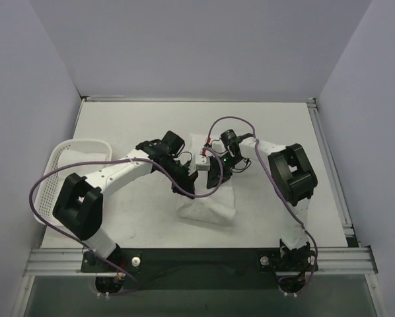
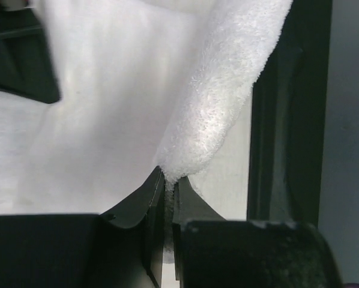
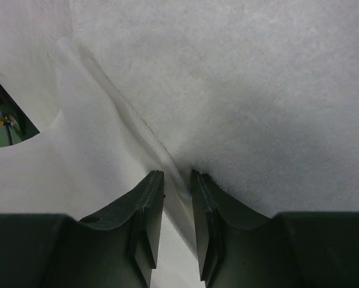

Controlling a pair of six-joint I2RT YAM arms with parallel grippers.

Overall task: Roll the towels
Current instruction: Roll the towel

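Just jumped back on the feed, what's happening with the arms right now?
Both arms are working one white towel at the centre. The left claw is pinched shut on a thick edge, and the right claw is still part open around a fold close beside it. The towel does not look rolled yet. A white basket stands apart at the left.

Both arms bend inward; left gripper (image 1: 181, 187) and right gripper (image 1: 213, 177) sit near each other, the left nipped onto the towel (image 1: 211, 210), the right still part open around a fold.
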